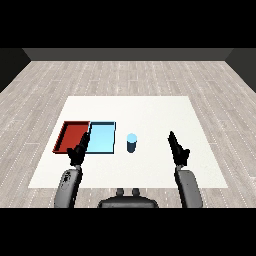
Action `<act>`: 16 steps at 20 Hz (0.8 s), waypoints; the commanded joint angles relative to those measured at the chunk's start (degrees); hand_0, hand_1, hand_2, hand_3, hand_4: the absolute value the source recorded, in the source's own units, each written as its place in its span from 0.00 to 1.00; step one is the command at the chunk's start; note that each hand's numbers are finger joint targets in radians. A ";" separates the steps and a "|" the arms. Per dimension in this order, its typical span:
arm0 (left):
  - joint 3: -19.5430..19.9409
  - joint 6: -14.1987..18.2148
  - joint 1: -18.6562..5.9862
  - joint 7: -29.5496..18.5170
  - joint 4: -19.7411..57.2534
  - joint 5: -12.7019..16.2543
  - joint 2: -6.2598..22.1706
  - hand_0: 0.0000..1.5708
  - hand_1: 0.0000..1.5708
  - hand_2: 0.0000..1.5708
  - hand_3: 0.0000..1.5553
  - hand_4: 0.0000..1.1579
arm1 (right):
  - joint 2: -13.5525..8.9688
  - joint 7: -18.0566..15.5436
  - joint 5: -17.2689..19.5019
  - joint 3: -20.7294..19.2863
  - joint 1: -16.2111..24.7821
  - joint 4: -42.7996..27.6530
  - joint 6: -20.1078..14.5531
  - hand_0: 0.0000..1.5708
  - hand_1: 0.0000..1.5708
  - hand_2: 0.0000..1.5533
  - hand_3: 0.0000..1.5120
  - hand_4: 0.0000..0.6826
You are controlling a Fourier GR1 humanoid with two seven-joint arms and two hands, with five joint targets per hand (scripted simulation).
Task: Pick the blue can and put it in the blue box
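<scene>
Behind left hand (pixel 78 151), tray corners (pixel 88 145)

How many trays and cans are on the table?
Trays: 2, a red tray and a blue tray
Cans: 1, a blue can
Total: 3

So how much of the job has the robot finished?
Nothing yet. The blue can stands on the table, right of the blue tray. Neither the left robot hand nor the right robot hand holds anything. Grabbing the can and putting it in the tray remain.
</scene>
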 commanded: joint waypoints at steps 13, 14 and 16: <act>4.58 -5.75 -0.97 -19.13 -8.46 4.62 -0.03 0.00 0.00 0.00 0.00 0.00 | 6.19 -13.61 -5.62 7.13 -8.83 4.98 -1.24 0.00 0.00 0.00 0.00 0.00; 5.02 -5.13 -4.10 -22.34 -1.56 3.94 -1.49 0.00 0.00 0.00 0.00 0.00 | 5.43 -11.57 -6.29 3.29 -9.88 4.35 1.53 0.00 0.00 0.00 0.00 0.00; 5.21 -6.82 -2.18 -23.95 -2.45 4.60 -1.13 0.00 0.00 0.00 0.00 0.00 | 4.71 -11.79 -7.04 2.76 -10.18 4.67 1.97 0.00 0.00 0.00 0.00 0.00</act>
